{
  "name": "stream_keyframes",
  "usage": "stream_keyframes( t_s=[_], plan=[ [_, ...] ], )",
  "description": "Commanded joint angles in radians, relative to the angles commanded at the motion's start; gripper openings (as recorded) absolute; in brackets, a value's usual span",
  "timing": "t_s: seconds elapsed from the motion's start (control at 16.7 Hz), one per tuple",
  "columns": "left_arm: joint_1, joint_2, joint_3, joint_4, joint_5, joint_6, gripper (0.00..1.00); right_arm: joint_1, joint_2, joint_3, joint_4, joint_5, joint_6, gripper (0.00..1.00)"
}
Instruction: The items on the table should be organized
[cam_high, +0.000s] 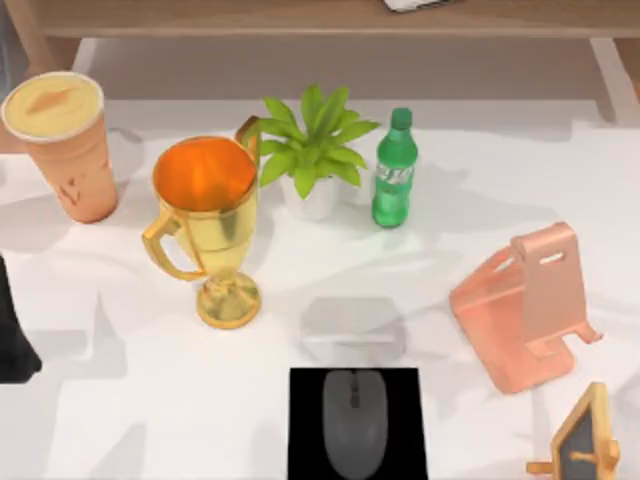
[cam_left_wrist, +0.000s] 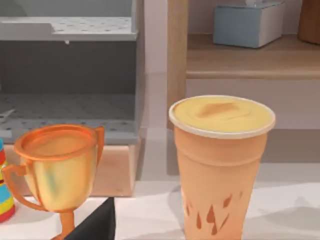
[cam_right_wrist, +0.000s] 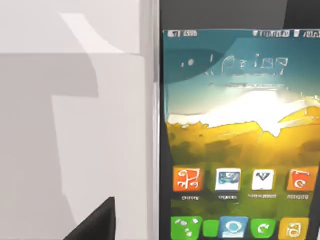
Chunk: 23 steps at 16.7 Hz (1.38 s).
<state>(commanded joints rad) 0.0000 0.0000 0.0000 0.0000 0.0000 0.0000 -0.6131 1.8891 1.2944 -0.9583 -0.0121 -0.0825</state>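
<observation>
Start with the counter (cam_high: 150, 420): its 6 o'clock edge is your working zone, and the back row is for tall things, under the brown wooden shelf (cam_high: 300, 18) at 12 o'clock.

The pink phone stand (cam_high: 525, 305) waits at 4 o'clock with nothing on it. Its sloped back and front lip look made to carry the phone, so I judge that to be the open slot.

The gold trophy (cam_high: 205, 225) stands upright toward 9 o'clock from centre. It is not yours to move.

The peach cup (cam_high: 62, 145) stands upright at 10 o'clock with its lid on, close beside the trophy. An upright, capped cup in a back corner is clear of arm travel.

The black mouse pad (cam_high: 305, 430) lies at 6 o'clock, and the mouse (cam_high: 354, 420) rests centred on it, so that piece looks settled.

The smartphone (cam_right_wrist: 235, 150) is off the counter, its screen facing the right wrist camera. The right wrist view shows it close up, so your right gripper (cam_right_wrist: 97, 222) appears to be holding it. I cannot tell for certain whether its jaws are released or clenched.

Your left gripper (cam_high: 14, 335) sits at the 9 o'clock edge, facing the cup. The state of its jaws cannot be told either.
</observation>
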Motion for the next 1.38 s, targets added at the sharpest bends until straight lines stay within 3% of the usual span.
stream_keyframes(
  t_s=[0.36, 0.66, 1.38],
  plan=[
    [0.000, 0.000, 0.000, 0.000, 0.000, 0.000, 1.00, 0.002, 0.091, -0.105, 0.198, 0.001, 0.004, 1.00],
    [0.000, 0.000, 0.000, 0.000, 0.000, 0.000, 1.00, 0.002, 0.102, -0.118, 0.220, 0.001, 0.004, 1.00],
    [0.000, 0.000, 0.000, 0.000, 0.000, 0.000, 1.00, 0.002, 0.102, -0.118, 0.220, 0.001, 0.004, 0.10]
  ],
)
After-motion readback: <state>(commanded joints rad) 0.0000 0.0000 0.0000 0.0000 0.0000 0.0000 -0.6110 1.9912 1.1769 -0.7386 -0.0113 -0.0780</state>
